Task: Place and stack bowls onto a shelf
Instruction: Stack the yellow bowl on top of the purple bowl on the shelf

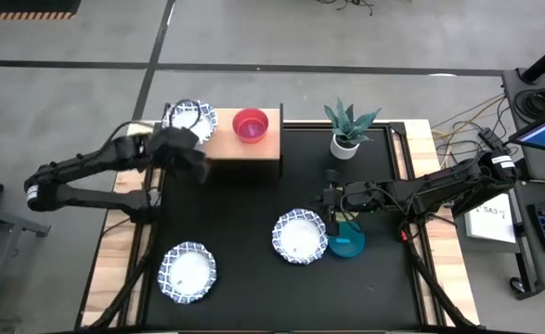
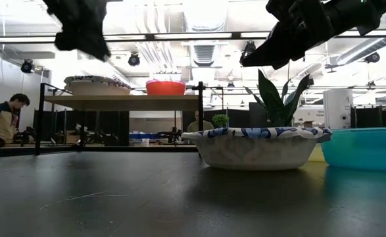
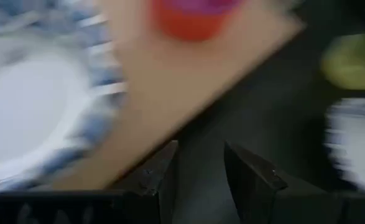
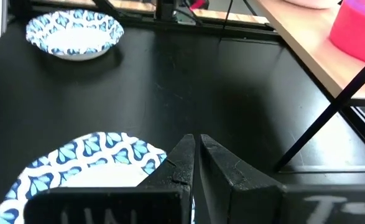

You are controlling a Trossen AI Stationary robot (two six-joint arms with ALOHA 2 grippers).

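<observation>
Hovering right claw point(image 1: 331, 225) above patterned bowl point(image 1: 300, 236), fingers together, teal bowl point(image 1: 348, 244) beside

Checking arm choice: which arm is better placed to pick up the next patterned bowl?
Probably the right: its claw hangs at the rim of a patterned bowl on the mat, while the left claw is at the shelf.

Wide white bowls with blue-patterned wavy rims: three. One point(image 1: 190, 118) on the light-wood shelf point(image 1: 253, 148), two point(image 1: 188, 273) point(image 1: 300, 236) on the black mat point(image 1: 244, 213). Small plain bowls: one red point(image 1: 251, 124), one teal point(image 1: 348, 243), one yellow-green. Potted green spiky plants point(image 1: 346, 125): one.
</observation>
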